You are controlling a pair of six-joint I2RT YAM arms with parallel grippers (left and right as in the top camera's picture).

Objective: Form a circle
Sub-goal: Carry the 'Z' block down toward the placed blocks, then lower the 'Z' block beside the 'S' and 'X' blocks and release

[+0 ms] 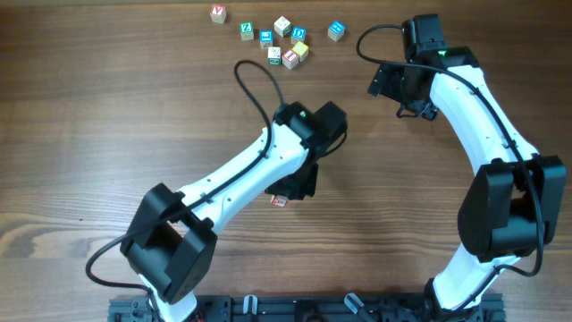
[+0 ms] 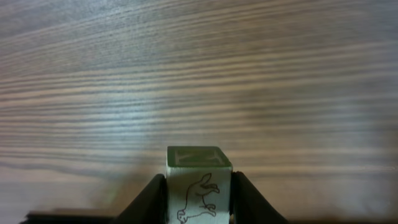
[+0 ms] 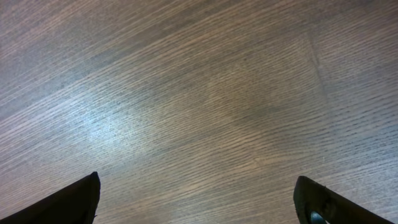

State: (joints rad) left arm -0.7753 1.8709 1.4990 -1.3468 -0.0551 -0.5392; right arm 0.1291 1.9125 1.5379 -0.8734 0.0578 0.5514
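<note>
Near the wooden table's point(image 1: 89, 134) far edge, your ring of small letter cubes point(image 1: 274, 53) lies flat, roughly round, with no clear long axis. At mid-table your left gripper point(image 2: 199, 186) pinches a white wooden cube with a green top point(image 2: 199, 180) upright, probably for level placing. The right gripper point(image 3: 199, 199) gapes empty.

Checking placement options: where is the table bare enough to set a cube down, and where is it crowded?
Bare table left of the left arm, and a patch between the left arm and right arm toward the near edge. Crowded: the cluster of cubes at the far edge.
</note>
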